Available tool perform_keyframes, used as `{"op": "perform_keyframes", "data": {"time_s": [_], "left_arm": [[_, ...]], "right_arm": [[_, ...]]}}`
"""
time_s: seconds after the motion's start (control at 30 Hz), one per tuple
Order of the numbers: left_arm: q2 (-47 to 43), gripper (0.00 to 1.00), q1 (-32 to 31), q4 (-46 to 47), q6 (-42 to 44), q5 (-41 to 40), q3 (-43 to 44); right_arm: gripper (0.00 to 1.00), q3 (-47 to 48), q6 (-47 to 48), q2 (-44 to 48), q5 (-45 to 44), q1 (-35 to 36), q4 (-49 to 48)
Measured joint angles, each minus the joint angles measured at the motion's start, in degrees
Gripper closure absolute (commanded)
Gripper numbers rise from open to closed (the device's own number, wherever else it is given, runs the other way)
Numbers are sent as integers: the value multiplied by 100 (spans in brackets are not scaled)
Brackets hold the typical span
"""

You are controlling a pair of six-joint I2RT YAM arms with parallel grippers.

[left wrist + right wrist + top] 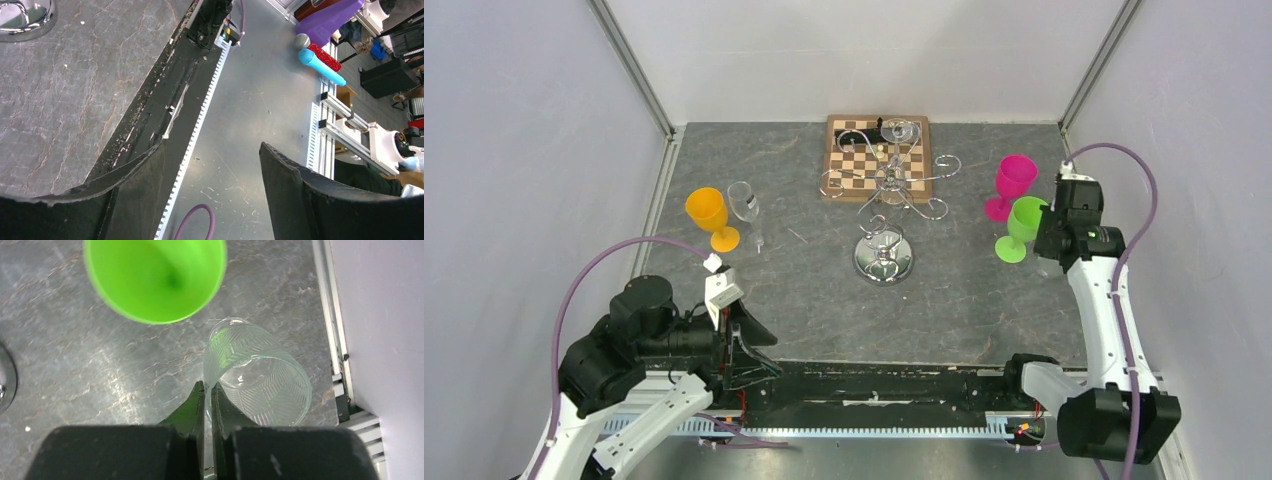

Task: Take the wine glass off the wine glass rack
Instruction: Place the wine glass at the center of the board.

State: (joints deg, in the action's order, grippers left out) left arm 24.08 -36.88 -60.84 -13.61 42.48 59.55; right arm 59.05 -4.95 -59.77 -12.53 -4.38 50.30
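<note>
At wine glass, right arm outstretched.

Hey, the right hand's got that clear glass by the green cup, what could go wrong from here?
The right hand pinches only the thin wall of the clear glass, which looks tilted; it could slip or swing. The green goblet stands right beside it, with the pink goblet just beyond, so a sideways move might topple either.

3 plastic goblets, 2 clear glasses + poss 3rd on 1 wire rack, 1 chessbd.
</note>
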Motion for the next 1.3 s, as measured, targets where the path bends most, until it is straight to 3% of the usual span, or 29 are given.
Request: {"op": "perform_keyframes", "data": {"time_s": [0.2, 0.5, 1.3], "left_arm": [[-26, 24, -188, -15, 0, -94, 0], [-48, 24, -387, -35, 0, -313, 4], [-48, 23, -474, -341, 0, -673, 72]], "right_arm": [[100, -68, -131, -219, 304, -807, -225], [100, -151, -328, -522, 356, -1364, -660], [100, -629, -645, -1438, 319, -1641, -1700]]}}
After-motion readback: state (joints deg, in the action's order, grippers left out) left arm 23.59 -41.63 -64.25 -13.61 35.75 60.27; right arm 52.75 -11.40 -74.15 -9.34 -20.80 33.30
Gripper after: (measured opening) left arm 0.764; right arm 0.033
